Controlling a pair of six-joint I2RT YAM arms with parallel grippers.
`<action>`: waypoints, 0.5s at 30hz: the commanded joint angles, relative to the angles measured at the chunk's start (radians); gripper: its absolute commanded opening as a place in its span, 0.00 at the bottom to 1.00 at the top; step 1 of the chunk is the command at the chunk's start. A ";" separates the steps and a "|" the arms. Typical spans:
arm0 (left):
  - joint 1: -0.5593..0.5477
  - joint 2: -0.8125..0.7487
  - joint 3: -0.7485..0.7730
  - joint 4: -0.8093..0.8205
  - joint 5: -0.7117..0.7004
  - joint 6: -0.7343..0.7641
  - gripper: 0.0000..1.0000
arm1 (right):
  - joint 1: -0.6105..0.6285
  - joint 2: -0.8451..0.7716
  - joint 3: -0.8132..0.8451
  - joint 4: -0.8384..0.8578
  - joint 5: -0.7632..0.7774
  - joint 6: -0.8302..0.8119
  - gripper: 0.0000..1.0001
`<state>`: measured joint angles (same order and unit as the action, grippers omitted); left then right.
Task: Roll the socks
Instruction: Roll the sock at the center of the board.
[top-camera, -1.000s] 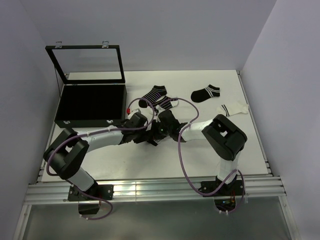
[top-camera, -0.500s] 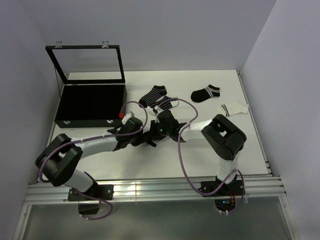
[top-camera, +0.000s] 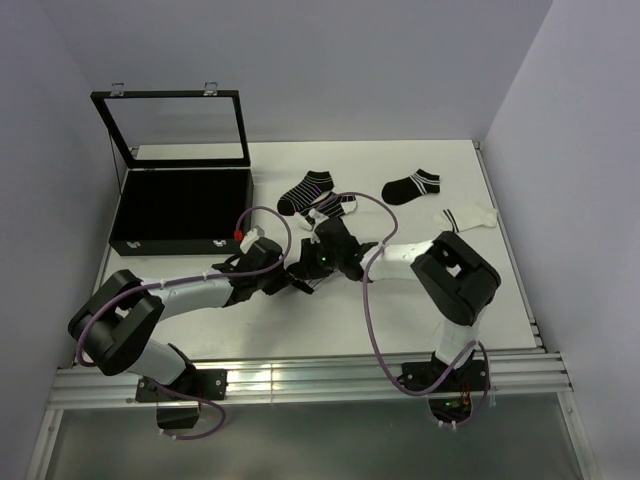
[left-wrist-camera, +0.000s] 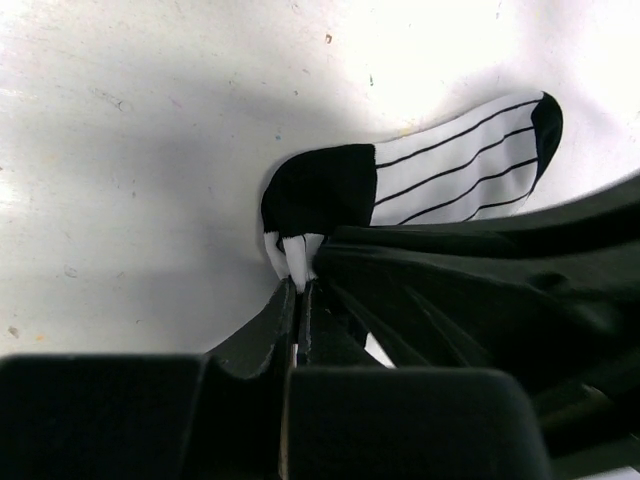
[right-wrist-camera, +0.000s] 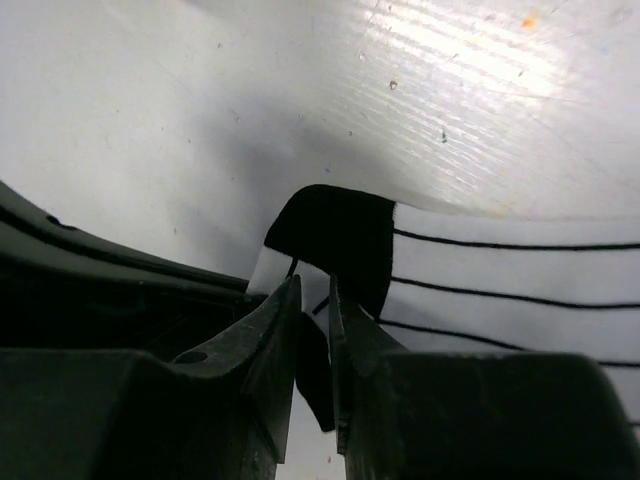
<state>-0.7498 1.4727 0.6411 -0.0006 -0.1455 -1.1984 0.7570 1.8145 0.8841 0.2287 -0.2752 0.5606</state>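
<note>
Pinching the white sock (left-wrist-camera: 455, 170) at its edge beside the black end, the left gripper (left-wrist-camera: 300, 300) is clamped tight on it. The right gripper (right-wrist-camera: 313, 300) meets it there, fingers slightly apart; whether it grips, I cannot tell. This sock lies mid-way across the table (top-camera: 400, 300); other socks (top-camera: 411, 186) lie farther back.

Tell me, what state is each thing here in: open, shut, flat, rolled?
case: open, lid up.
gripped sock: unrolled, lying on the table.
left gripper: shut on gripped sock's edge.
right gripper: at that sock's black end, grip unclear.
striped pair: unrolled, overlapping.
black sock: flat.
white sock: flat.
</note>
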 joint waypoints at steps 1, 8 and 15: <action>-0.008 -0.002 0.011 0.045 0.004 -0.012 0.00 | 0.008 -0.108 -0.006 -0.045 0.071 -0.074 0.26; -0.008 0.011 0.034 0.030 0.007 0.005 0.00 | 0.013 -0.213 -0.109 0.004 0.126 -0.157 0.33; -0.008 0.026 0.051 0.021 0.018 0.014 0.00 | 0.070 -0.227 -0.155 0.052 0.180 -0.272 0.44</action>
<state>-0.7506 1.4902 0.6502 0.0006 -0.1368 -1.1934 0.7914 1.6180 0.7452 0.2241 -0.1463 0.3691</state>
